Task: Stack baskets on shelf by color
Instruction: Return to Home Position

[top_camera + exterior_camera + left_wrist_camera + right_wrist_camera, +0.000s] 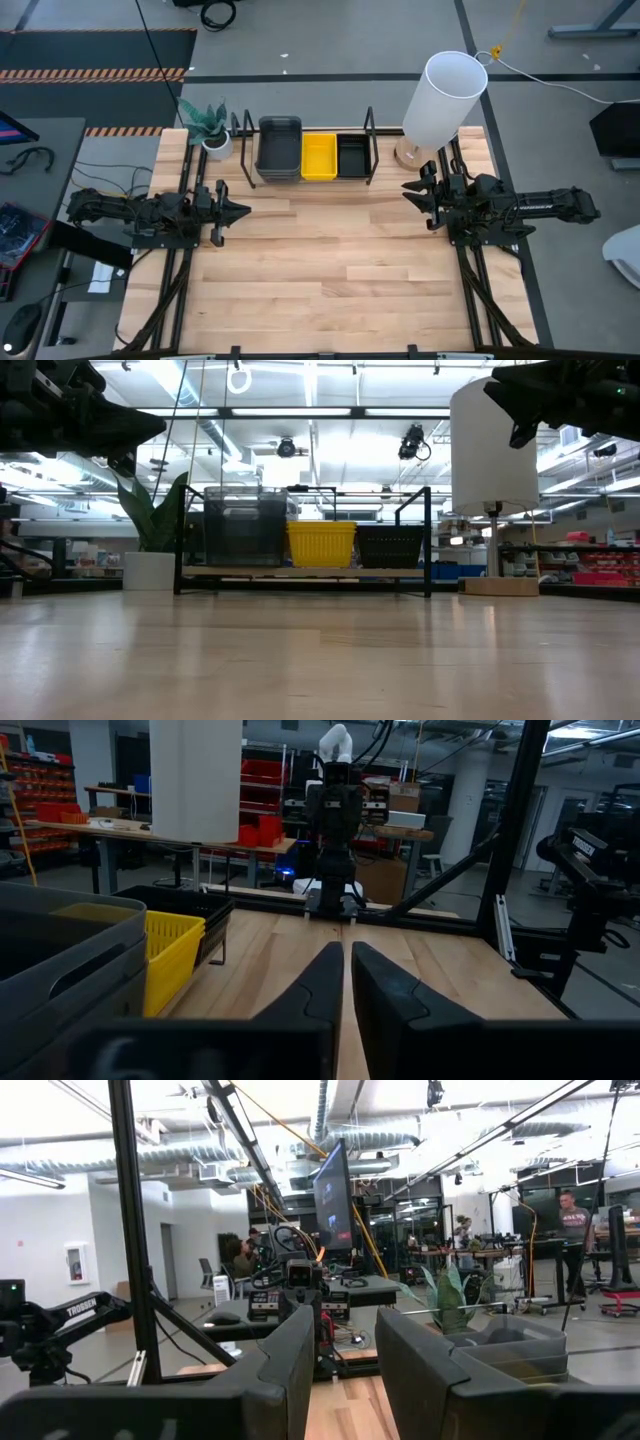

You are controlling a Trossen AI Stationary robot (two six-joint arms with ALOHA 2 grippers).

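Left gripper (243,211) closed, right gripper (408,190) parted, both empty. Wood shelf (300,572), wire uprights, holds three stacks: rounded grey stack (279,147), yellow stack (319,157), perforated black stack (352,155); per-stack count unclear.

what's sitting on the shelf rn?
Three stacks sit side by side on the shelf: grey baskets by the plant, yellow baskets in the middle, black baskets last. How many nest inside each stack is hidden.

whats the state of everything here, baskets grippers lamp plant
grey baskets, nested, on shelf, left end
yellow baskets, on shelf, middle
black baskets, on shelf, right end
left gripper, shut, empty, raised
right gripper, open, empty, raised
lamp, upright
plant, upright in pot
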